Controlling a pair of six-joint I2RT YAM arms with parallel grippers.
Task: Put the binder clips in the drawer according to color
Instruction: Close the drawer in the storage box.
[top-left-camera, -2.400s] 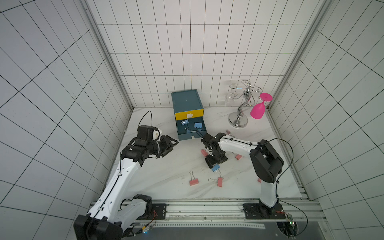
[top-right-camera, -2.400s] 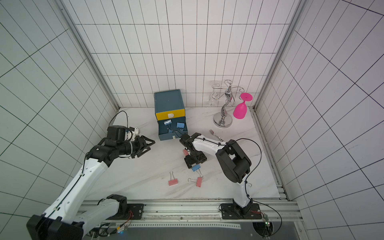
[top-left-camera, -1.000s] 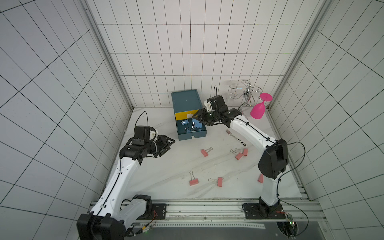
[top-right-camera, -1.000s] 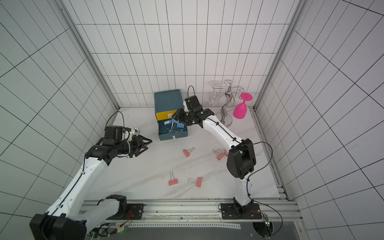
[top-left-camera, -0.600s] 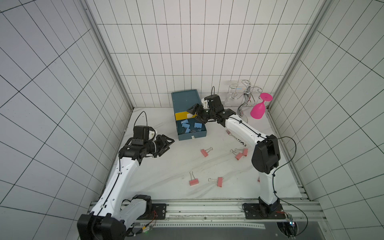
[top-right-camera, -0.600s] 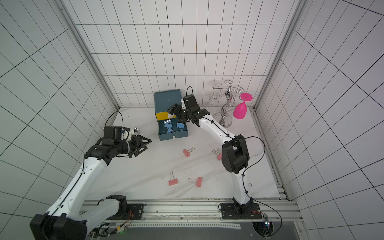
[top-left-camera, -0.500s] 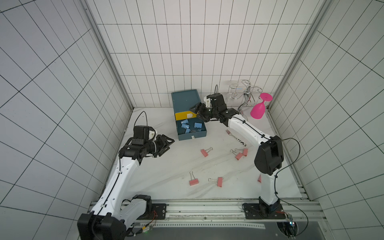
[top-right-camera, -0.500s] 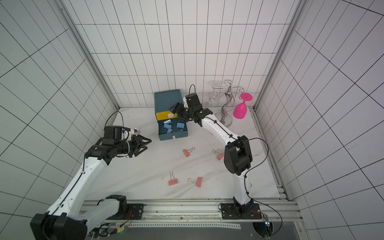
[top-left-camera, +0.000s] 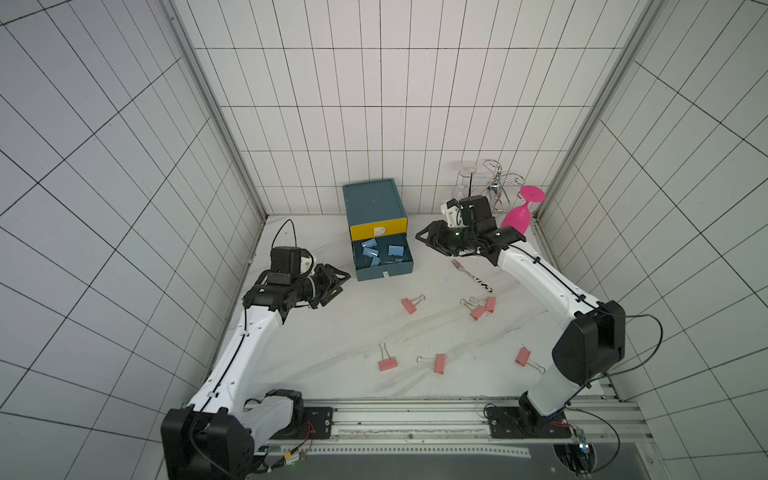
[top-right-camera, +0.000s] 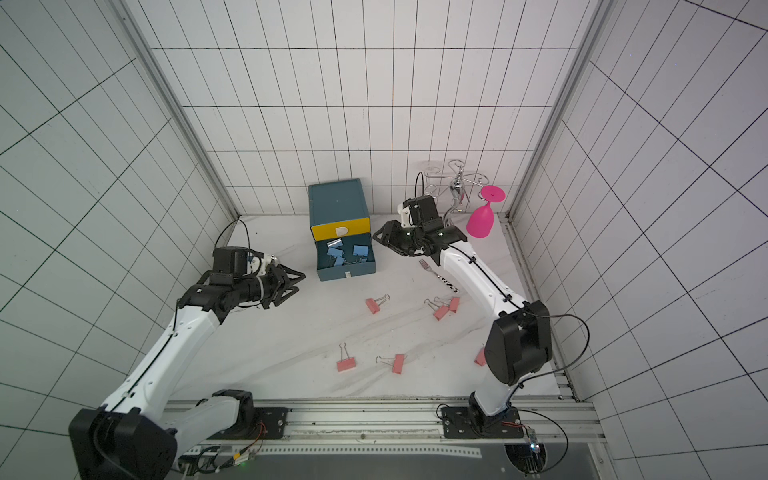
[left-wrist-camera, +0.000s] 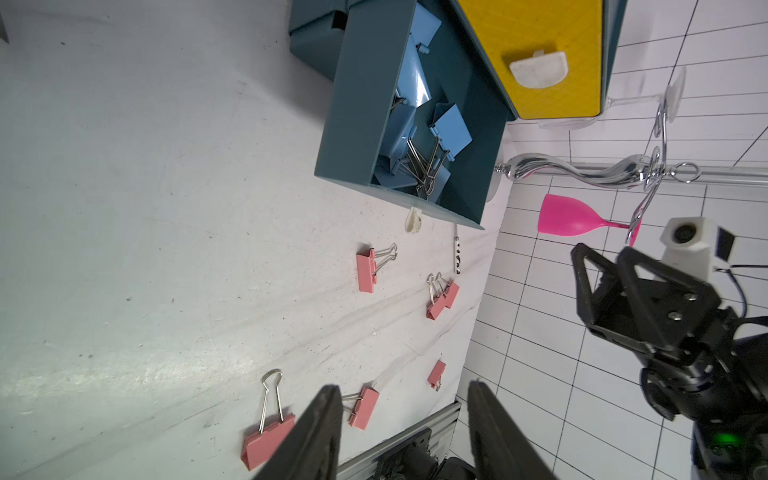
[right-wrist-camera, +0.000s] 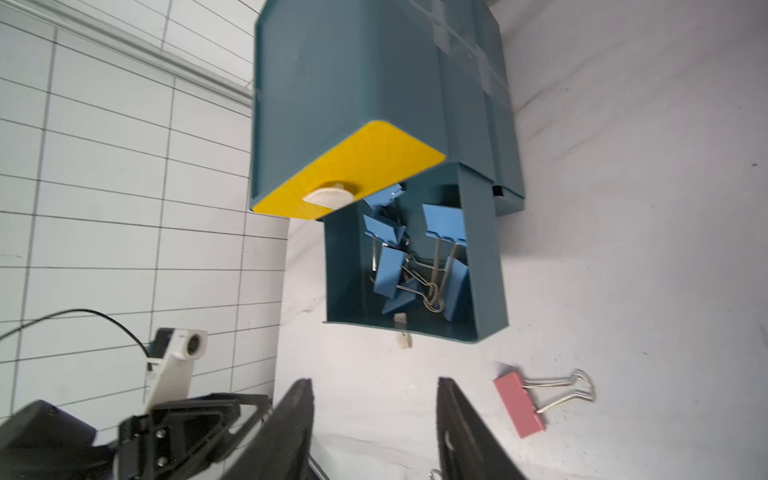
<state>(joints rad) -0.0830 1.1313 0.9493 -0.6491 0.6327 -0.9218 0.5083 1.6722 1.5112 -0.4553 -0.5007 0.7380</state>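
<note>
Blue clips (top-left-camera: 377, 255) in drawer (top-left-camera: 384, 273); right claw (top-left-camera: 424, 243) beside (jaws parted).

Desk (top-left-camera: 332, 340): white, matt, marble-look with faint grey veins and small dark specks; wall tiles (top-left-camera: 374, 83) white, smooth, slightly glossy. Drawer cabinet (top-left-camera: 372, 199): teal plastic, matt, its upper drawer front (left-wrist-camera: 552, 25) yellow with a fine grid texture and a smooth cream knob (left-wrist-camera: 538, 70). Blue binder clips (right-wrist-camera: 444, 222): smooth with a light sheen, silver wire handles; pink binder clips (right-wrist-camera: 519, 407) duller; glass rack (left-wrist-camera: 582, 169) mirror-bright chromed metal; goblet (left-wrist-camera: 565, 216) smooth pink, plastic by the look.
</note>
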